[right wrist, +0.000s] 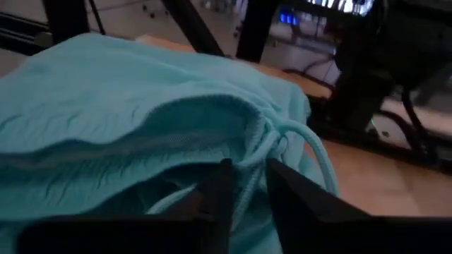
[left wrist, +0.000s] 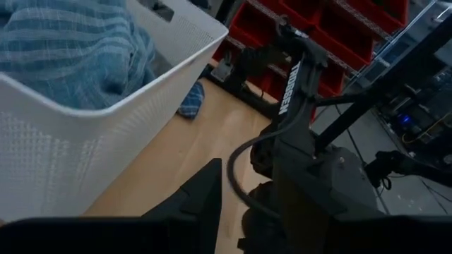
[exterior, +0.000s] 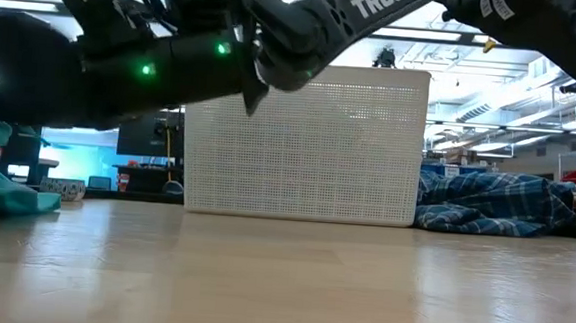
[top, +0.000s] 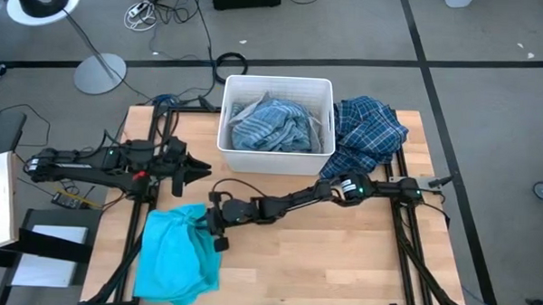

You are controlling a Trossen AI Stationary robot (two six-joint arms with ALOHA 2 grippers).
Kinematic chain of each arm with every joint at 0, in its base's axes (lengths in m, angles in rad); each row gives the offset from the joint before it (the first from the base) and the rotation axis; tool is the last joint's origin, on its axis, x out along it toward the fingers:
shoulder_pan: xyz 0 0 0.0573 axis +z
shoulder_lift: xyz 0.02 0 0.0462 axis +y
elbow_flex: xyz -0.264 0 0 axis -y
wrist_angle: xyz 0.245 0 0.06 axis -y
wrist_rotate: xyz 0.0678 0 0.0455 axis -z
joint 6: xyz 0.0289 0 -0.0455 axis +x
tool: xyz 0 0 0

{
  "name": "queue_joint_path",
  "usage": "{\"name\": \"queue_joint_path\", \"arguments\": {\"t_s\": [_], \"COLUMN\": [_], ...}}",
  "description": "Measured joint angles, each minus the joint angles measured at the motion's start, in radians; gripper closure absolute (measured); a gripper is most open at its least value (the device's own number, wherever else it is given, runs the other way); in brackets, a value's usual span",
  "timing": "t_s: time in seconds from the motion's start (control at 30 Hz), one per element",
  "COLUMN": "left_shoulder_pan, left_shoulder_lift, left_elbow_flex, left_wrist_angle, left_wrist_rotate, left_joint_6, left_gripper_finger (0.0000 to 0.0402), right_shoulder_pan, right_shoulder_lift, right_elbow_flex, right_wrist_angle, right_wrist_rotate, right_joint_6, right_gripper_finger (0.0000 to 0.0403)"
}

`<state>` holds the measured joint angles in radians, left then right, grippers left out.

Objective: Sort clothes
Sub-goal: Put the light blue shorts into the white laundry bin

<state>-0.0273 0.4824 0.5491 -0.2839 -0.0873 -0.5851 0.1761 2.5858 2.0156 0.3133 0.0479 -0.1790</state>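
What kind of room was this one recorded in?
Probably a robotics lab or workshop: the table stands on a grey taped floor with loose cables, red storage bins sit behind it, and shelving shows beyond.

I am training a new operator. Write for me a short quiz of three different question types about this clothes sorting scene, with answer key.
1. True or false: the white perforated plastic bin is empty.
2. Which garment does the right gripper pinch? A) bright turquoise fabric garment B) navy-white plaid shirt C) blue-grey striped shirt
3. Fill in: the plaid shirt lies on the wooden table, beside the bin, on the ___ arm's side.

Key: 1 false, the striped shirt is inside; 2 A; 3 right.
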Motion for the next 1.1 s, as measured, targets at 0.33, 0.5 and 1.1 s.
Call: {"name": "queue_joint_path", "arguments": {"t_s": [0.33, 0.5, 1.1], "left_shoulder_pan": [-0.002, -0.039, -0.171], "left_shoulder_lift": [-0.013, -0.011, 0.113], "left_elbow_flex": [0.0, 0.0, 0.0], "left_wrist_angle": [-0.024, -0.142, -0.168], "left_wrist_rotate": [0.054, 0.02, -0.106], "left_joint_6": [-0.037, -0.09, -0.152], "left_gripper_finger": [0.027, 0.027, 0.027], "right_shoulder_pan": [-0.008, -0.006, 0.045], "right_shoulder_lift": [-0.121, -0.199, -0.561], "right_elbow_flex": [0.046, 0.046, 0.045], "right_wrist_angle": [-0.624, -0.913, -1.116], "right_wrist_rotate": [0.195, 0.275, 0.517], "right_joint_6": [0.024, 0.036, 0.034], "right_gripper_finger": [0.04, 0.0401, 0.0403]}}
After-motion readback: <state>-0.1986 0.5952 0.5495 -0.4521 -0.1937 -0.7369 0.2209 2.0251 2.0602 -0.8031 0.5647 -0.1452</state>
